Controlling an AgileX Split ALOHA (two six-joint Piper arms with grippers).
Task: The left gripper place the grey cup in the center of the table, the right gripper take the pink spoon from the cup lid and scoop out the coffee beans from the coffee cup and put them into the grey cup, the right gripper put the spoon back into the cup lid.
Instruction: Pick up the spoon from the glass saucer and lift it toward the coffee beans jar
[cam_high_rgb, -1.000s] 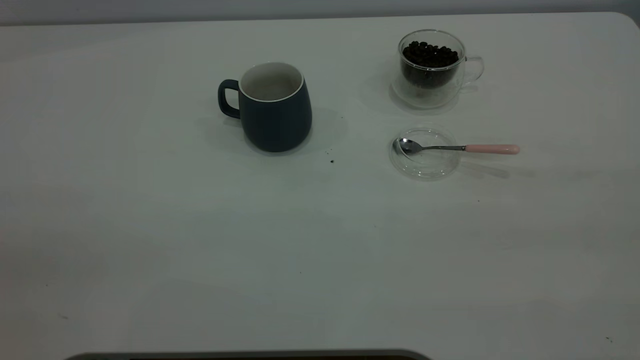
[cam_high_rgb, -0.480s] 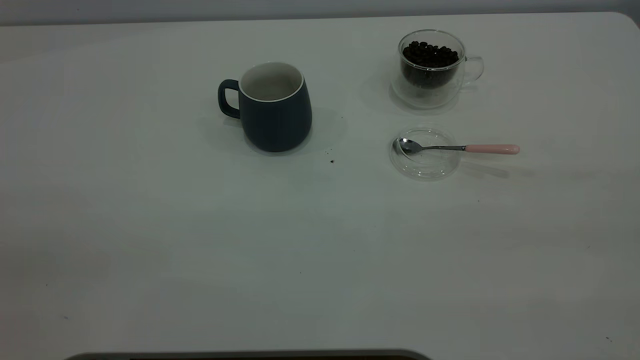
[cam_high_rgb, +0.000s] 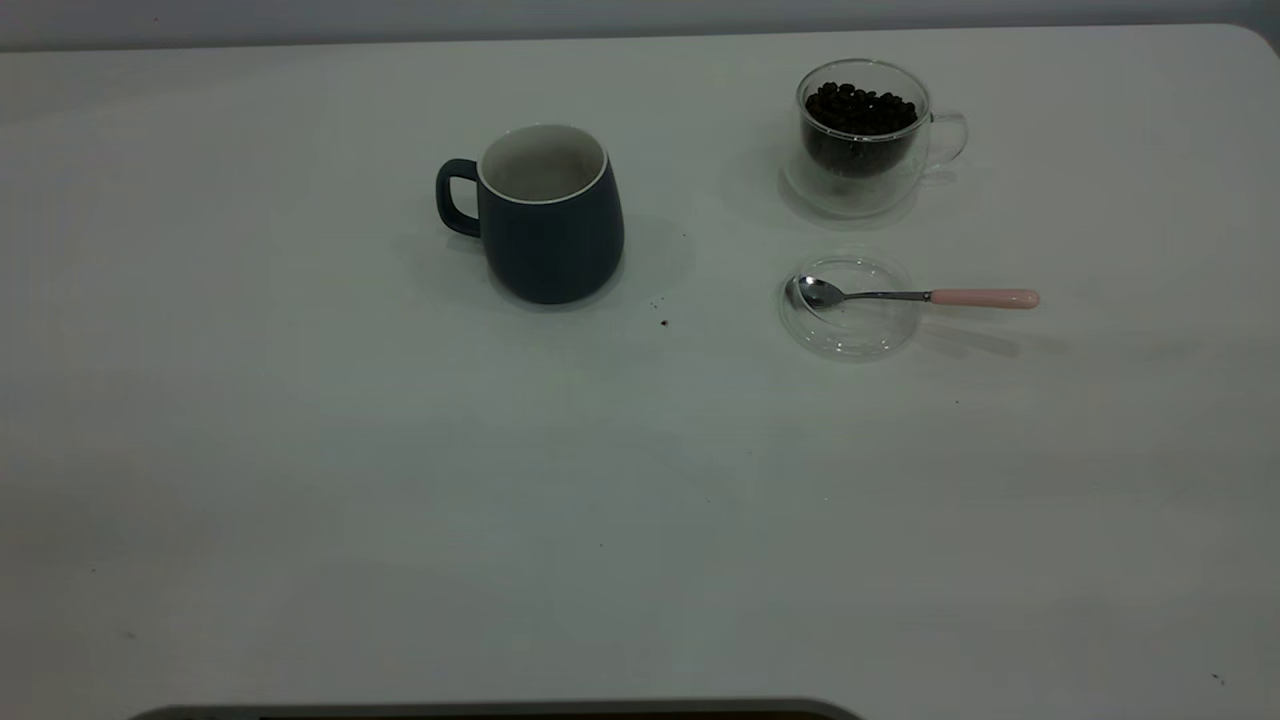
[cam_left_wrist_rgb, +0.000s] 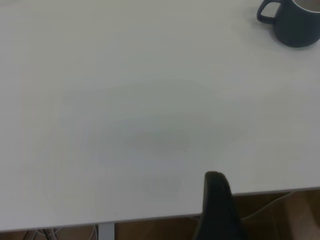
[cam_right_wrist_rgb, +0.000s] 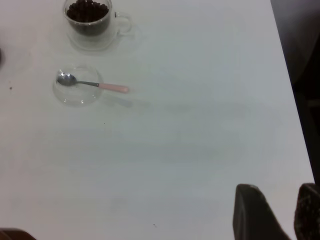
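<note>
The grey cup (cam_high_rgb: 550, 235) stands upright toward the back of the table (cam_high_rgb: 400, 500), left of centre, handle to the left, and looks empty inside. The coffee cup (cam_high_rgb: 865, 150) with coffee beans (cam_high_rgb: 860, 108) stands at the back right. In front of it lies the cup lid (cam_high_rgb: 850, 325) with the pink spoon (cam_high_rgb: 900, 296), bowl in the lid and handle pointing right. Neither arm shows in the exterior view. My right gripper (cam_right_wrist_rgb: 278, 192) is open and empty over the table's edge, far from the spoon (cam_right_wrist_rgb: 95, 84). My left gripper (cam_left_wrist_rgb: 218, 205) shows only as a dark tip, far from the grey cup (cam_left_wrist_rgb: 297, 25).
A few dark specks (cam_high_rgb: 664, 322) lie on the table between the grey cup and the lid. The table's rounded back right corner (cam_high_rgb: 1250, 35) shows in the exterior view. A dark curved edge (cam_high_rgb: 500, 710) runs along the front.
</note>
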